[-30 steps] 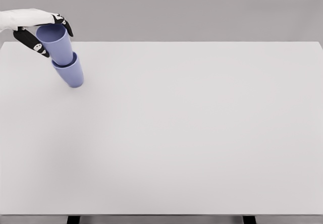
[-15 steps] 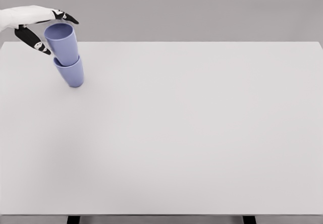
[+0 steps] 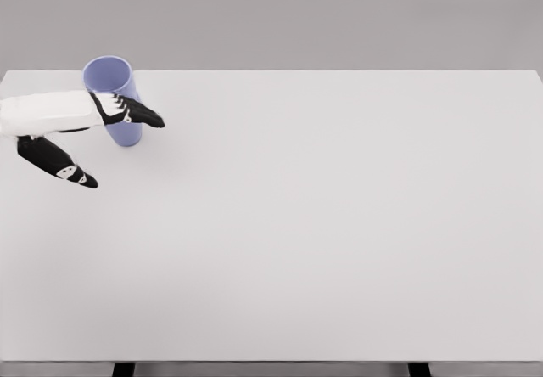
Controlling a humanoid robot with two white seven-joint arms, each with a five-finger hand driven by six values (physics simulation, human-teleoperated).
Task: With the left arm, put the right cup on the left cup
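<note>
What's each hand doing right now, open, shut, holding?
Left hand: open, fingers spread, holding nothing, in front of the stacked cups.
Right hand: not in view.

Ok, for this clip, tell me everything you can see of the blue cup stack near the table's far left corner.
The blue cup stack looks like matte periwinkle plastic, plain and tapered, open mouth upward, one cup apparently nested in the other, though the hand hides the seam. It stands roughly upright on the white table near its far left corner. The left hand crosses in front of its middle with fingers spread; whether it touches the stack cannot be told. Nothing else is near it.
</note>
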